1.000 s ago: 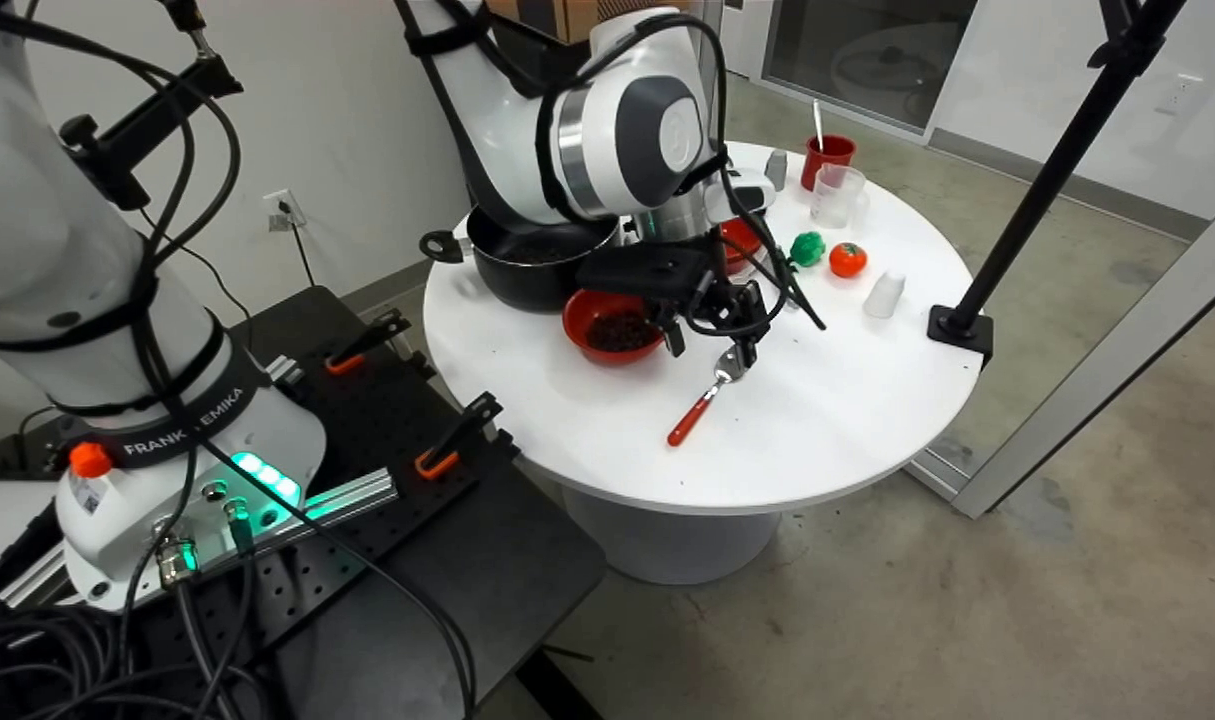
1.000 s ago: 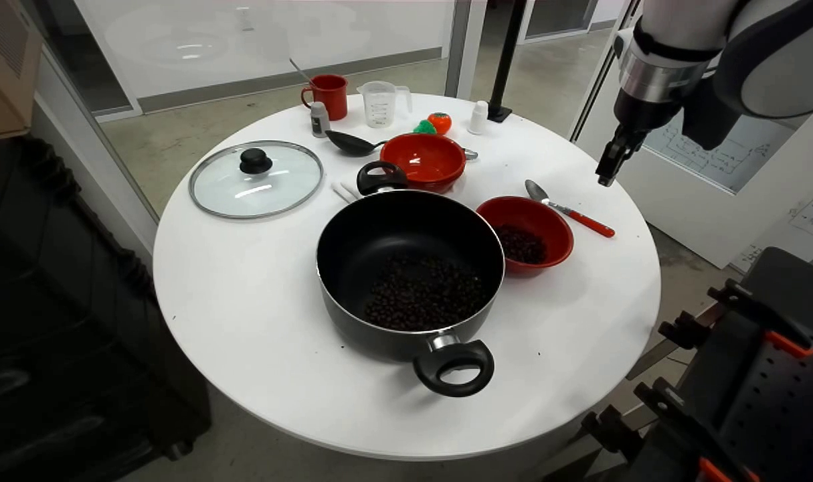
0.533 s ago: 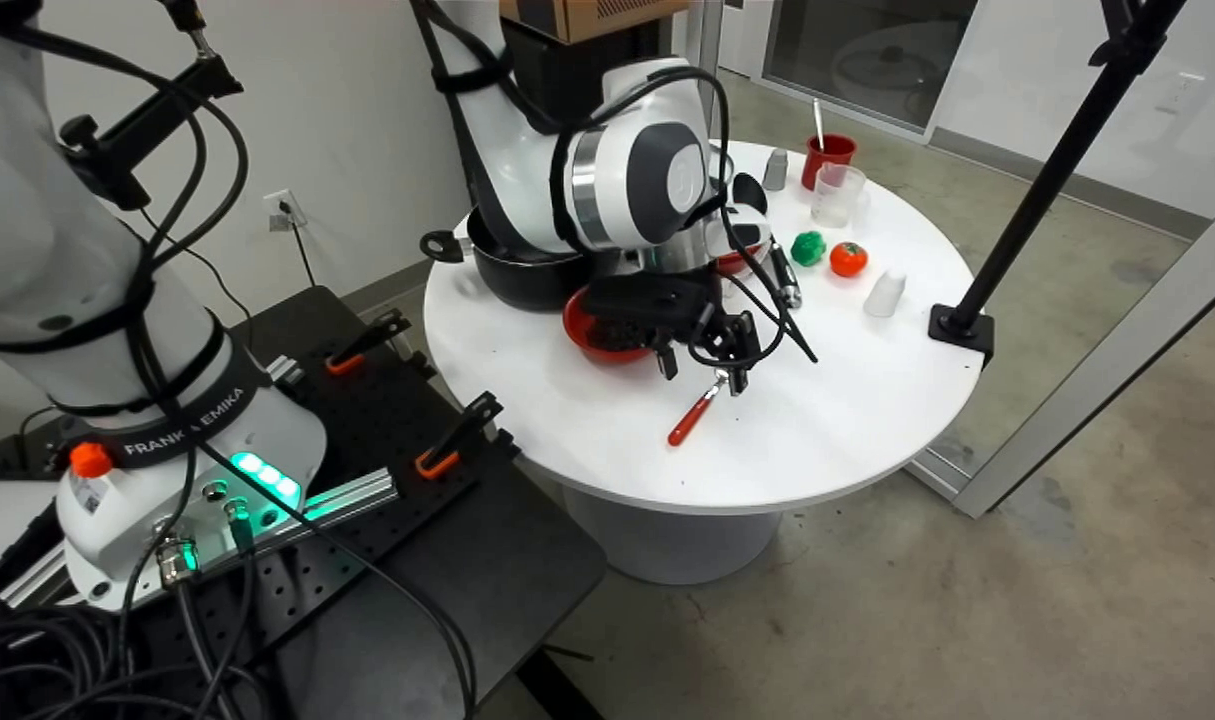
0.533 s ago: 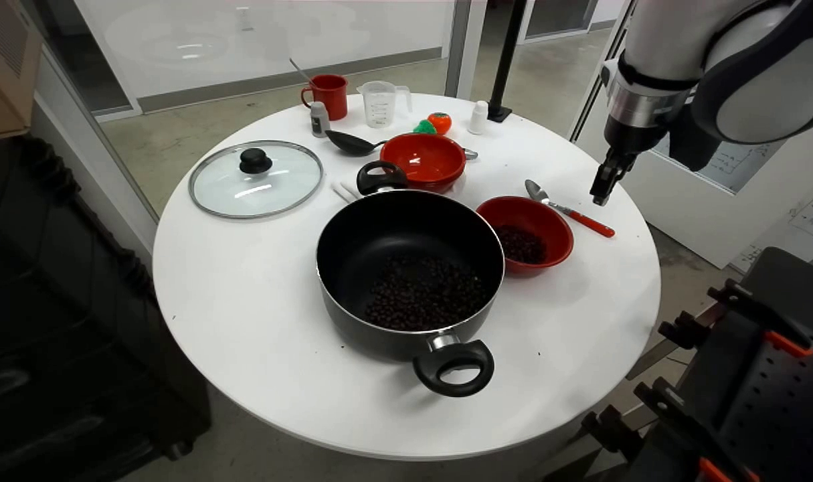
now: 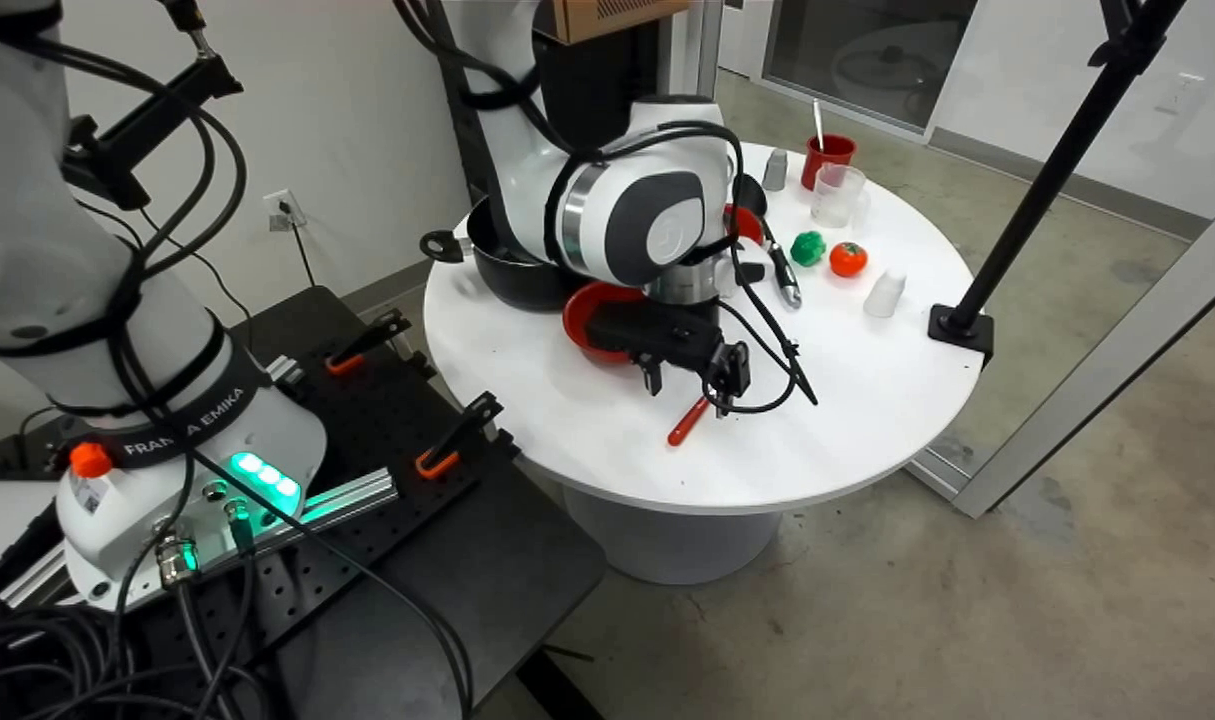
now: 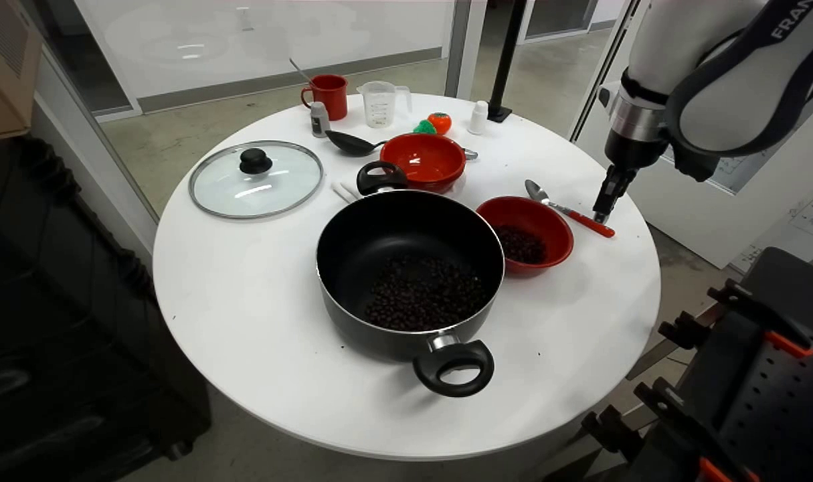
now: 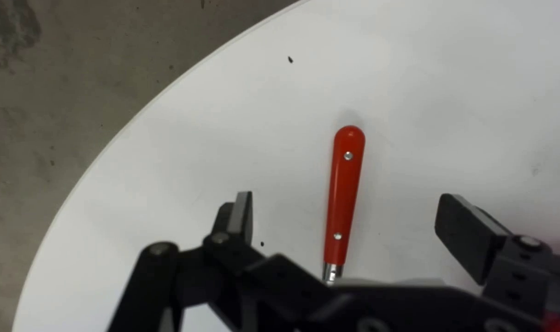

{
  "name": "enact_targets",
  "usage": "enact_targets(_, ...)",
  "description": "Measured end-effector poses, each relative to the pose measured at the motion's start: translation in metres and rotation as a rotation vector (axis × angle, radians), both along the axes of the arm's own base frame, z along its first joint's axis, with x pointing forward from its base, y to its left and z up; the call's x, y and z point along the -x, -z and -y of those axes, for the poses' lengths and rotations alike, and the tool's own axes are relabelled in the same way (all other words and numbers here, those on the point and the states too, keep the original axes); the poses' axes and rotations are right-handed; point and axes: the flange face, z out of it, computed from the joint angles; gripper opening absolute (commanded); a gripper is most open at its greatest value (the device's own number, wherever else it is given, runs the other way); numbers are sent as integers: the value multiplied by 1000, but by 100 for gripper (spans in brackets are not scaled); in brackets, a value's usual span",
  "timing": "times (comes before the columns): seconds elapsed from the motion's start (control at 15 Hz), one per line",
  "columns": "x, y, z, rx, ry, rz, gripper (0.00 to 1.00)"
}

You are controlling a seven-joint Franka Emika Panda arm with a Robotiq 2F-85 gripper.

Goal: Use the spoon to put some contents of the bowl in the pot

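Note:
The spoon (image 6: pixel 585 221) lies on the white table with its red handle toward the table edge; its metal head shows in an exterior view but is hidden in the wrist view. My gripper (image 7: pixel 346 208) is open above the handle (image 7: pixel 343 193), which runs between the spread fingers without either touching it. In an exterior view the gripper (image 6: pixel 601 217) hangs low over the handle's end part. The bowl (image 6: pixel 556 231), red, holds dark beans (image 6: pixel 521 246) and stands between spoon and pot. The black pot (image 6: pixel 373 338) has dark beans (image 6: pixel 426 294) on its floor; my arm partly covers it in an exterior view.
A glass lid (image 6: pixel 279 191), stacked red bowls (image 6: pixel 423 161) and a black ladle (image 6: pixel 352 142) lie beyond the pot. Farther back stand a red mug (image 6: pixel 330 97), a measuring cup (image 6: pixel 379 104), a tomato (image 6: pixel 439 123) and a white shaker (image 6: pixel 478 118). A black post (image 5: pixel 1042 180) rises at the table edge.
My gripper has come down toward the spoon's handle and moved along it toward the table edge, staying open. The spoon, bowl and pot have not moved.

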Motion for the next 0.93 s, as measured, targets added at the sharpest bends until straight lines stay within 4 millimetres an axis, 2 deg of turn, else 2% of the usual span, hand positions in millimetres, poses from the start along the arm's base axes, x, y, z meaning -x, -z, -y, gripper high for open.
enact_targets(0.47,-1,0,16,-38,-28,1,100)
enact_targets(0.93,-8,17,7,-44,-55,-24,100)
